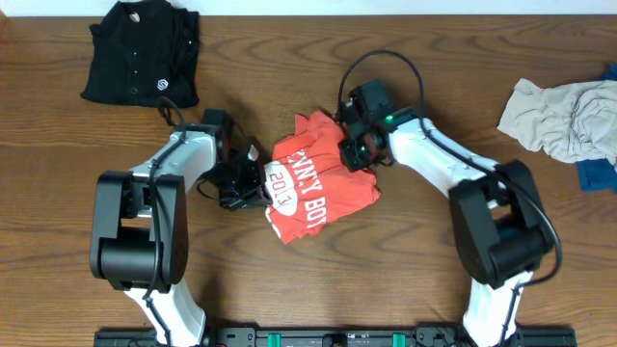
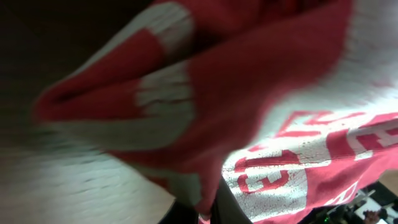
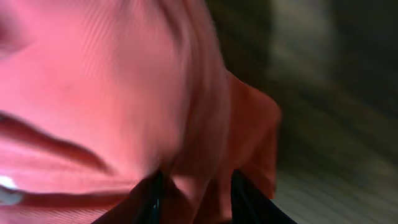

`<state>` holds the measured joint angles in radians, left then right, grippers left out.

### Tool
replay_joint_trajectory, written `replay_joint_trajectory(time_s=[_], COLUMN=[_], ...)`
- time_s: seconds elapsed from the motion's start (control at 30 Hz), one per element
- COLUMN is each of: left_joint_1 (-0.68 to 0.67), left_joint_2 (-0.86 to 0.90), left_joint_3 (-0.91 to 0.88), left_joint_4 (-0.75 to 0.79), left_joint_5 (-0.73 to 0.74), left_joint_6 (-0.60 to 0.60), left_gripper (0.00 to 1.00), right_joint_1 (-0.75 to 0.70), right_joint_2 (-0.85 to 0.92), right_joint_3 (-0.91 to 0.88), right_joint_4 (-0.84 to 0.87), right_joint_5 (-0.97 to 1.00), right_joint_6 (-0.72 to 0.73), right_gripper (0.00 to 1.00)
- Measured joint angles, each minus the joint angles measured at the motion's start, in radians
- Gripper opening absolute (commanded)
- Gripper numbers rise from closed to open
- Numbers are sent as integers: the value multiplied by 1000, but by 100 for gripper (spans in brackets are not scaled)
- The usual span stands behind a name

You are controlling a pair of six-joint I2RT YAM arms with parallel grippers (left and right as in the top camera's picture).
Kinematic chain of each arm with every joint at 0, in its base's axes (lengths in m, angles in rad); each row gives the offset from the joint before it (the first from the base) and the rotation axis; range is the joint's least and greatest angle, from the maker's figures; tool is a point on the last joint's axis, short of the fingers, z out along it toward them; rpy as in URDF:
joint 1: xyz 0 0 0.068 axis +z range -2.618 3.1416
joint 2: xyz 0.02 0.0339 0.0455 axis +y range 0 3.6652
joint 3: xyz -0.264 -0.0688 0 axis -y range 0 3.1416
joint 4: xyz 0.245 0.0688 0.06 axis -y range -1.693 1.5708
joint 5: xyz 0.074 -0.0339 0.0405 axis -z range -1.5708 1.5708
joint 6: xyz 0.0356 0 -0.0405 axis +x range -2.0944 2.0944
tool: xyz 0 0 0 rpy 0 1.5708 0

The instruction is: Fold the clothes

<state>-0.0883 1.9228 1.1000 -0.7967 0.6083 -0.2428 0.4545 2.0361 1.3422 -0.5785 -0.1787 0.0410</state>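
The red-orange T-shirt (image 1: 313, 183) with white lettering lies bunched in the middle of the table, between both arms. My left gripper (image 1: 253, 183) is at the shirt's left edge. In the left wrist view its fingers (image 2: 208, 211) are pinched on a fold of the red cloth (image 2: 249, 93). My right gripper (image 1: 355, 152) is at the shirt's upper right edge. In the right wrist view its fingers (image 3: 199, 196) have red cloth (image 3: 112, 93) bunched between them. Both wrist views are blurred.
A black buttoned shirt (image 1: 140, 53) lies folded at the back left. A pale grey garment (image 1: 559, 116) lies crumpled at the right edge, with a blue piece (image 1: 600, 173) beside it. The table (image 1: 405, 280) is brown wood.
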Motion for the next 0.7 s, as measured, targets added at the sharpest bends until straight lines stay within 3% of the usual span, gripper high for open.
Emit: replay_joint_trajectory(time_s=[0.27,0.7], left_joint_1=[30,27], left_joint_2=[-39,-270], left_joint_3=[4,30], left_joint_4=[-42,-44], left_joint_5=[-22,-49], left_joint_6=[0,-8], left_gripper=[5,6], right_joint_1=[22,30], right_joint_2=[22,26], right_joint_3=[20,22], right_joint_4=[4,10], right_joint_5=[-23,-32], right_joint_6=[0,0], right_gripper=[34,33])
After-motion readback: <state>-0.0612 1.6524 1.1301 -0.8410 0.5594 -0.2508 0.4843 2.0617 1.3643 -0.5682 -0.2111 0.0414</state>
